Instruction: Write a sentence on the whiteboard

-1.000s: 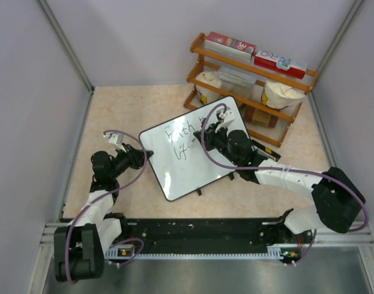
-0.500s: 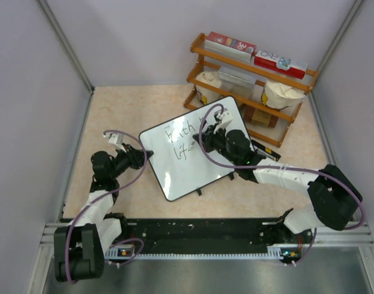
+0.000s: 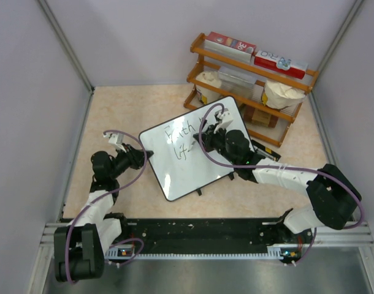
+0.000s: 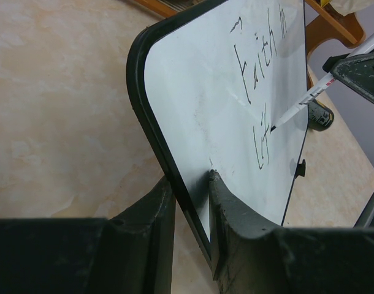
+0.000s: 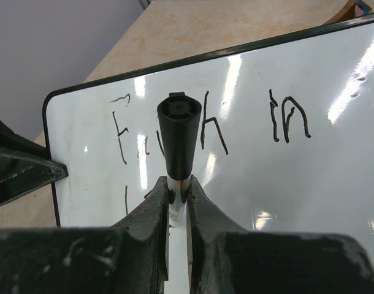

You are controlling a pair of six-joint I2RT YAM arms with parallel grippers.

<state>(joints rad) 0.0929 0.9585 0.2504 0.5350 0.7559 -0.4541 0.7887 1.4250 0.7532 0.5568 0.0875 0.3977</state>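
The whiteboard [image 3: 181, 162] lies tilted in the middle of the table, with "Faith in" [image 3: 181, 130] on its first line and "Lif" below. My left gripper [image 3: 141, 157] is shut on the board's left rim [image 4: 151, 116], one finger on each face. My right gripper [image 3: 213, 136] is shut on a white marker with a black cap [image 5: 178, 142], held over the board [image 5: 309, 177]. In the left wrist view the marker [image 4: 303, 101] has its tip on the second line of the sentence [image 4: 262, 144]. The writing [image 5: 285, 119] also shows in the right wrist view.
A wooden rack [image 3: 251, 79] with boxes, tubs and jars stands at the back right, just behind the whiteboard's far corner. A loose black cylinder [image 4: 320, 116] lies on the table beyond the board. Grey walls [image 3: 40, 110] close in the table on three sides.
My right gripper has shifted slightly down over the board with the marker. The second line of writing has grown a little. The left arm and the board have not moved.
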